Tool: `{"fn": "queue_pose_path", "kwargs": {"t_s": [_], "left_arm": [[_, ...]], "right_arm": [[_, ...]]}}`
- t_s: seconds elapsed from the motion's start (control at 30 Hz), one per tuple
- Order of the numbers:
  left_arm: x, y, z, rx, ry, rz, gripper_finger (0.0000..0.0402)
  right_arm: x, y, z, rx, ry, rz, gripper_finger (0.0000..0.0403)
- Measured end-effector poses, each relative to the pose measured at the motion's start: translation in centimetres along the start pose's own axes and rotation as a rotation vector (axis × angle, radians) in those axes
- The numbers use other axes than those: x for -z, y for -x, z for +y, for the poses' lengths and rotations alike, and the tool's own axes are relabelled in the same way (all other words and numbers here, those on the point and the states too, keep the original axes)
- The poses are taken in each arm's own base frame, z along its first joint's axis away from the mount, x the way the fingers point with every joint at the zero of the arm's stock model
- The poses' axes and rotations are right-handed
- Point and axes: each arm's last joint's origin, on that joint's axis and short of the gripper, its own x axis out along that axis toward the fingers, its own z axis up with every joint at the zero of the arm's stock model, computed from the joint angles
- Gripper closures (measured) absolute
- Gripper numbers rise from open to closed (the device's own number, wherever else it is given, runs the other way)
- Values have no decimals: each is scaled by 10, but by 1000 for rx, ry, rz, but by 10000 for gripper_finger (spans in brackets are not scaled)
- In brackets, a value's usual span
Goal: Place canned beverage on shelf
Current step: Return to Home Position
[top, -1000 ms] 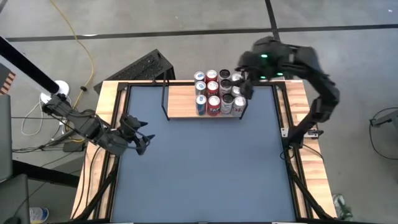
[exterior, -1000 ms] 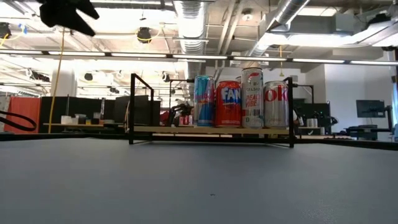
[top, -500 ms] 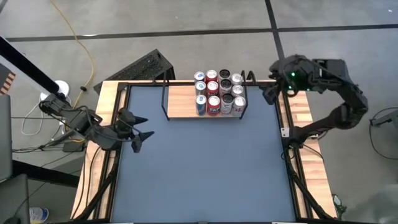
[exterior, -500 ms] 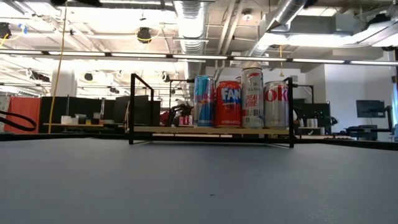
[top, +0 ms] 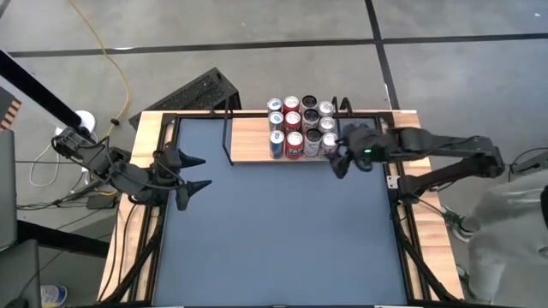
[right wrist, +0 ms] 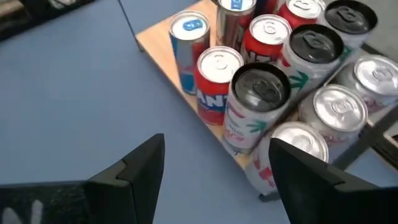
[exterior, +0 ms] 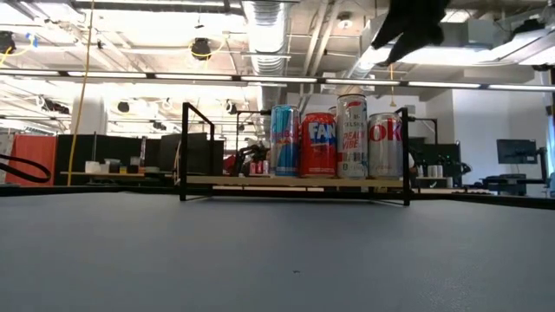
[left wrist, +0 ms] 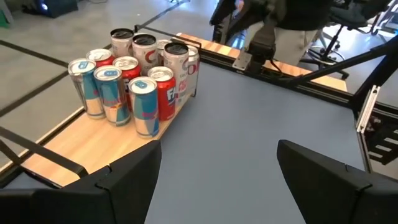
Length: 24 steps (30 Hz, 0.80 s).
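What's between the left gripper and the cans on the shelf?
High view: only bare dark grey tabletop, then the light-wood shelf's wire end and unfilled board.

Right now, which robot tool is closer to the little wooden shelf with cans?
Right. The right tool hovers just off the right end of the small light-wood, black-wire-framed shelf. The left tool is far off, over the left edge of the table.

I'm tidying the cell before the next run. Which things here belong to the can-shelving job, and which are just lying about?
Job:
shelf
cans standing on it
left gripper, open, at the table's left edge
right gripper, open, beside the cans

Lying about:
yellow cable on the floor
black ribbed object behind the table
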Motion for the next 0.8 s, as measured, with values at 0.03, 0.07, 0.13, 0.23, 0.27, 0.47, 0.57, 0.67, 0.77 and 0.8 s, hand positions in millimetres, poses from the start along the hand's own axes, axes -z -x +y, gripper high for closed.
{"fn": "queue_pose_path", "kwargs": {"t_s": [0.03,0.07,0.13,0.23,0.27,0.47,0.57,0.67,0.77,0.8], "left_arm": [[0,0,0,0,1,0,90],[0,0,0,1,2,0,90],[0,1,0,12,12,3,90],[0,4,0,56,31,17,90],[0,4,0,73,34,21,90],[-5,14,0,170,53,-3,90],[-9,22,4,198,55,-42,90],[-15,31,10,204,69,-98,90],[-18,40,19,207,81,-140,90],[-19,43,22,206,81,-151,90]], "right_arm": [[0,-6,4,1,21,10,132],[0,-9,7,-3,36,14,133],[-2,-4,13,-18,58,22,133],[1,13,18,-50,78,36,133],[2,18,19,-63,79,23,133],[7,56,26,-112,26,-150,133],[11,70,29,-94,21,-238,133],[16,86,28,-76,19,-322,133],[21,98,27,-70,29,-378,133],[22,101,27,-63,33,-395,133]]}}
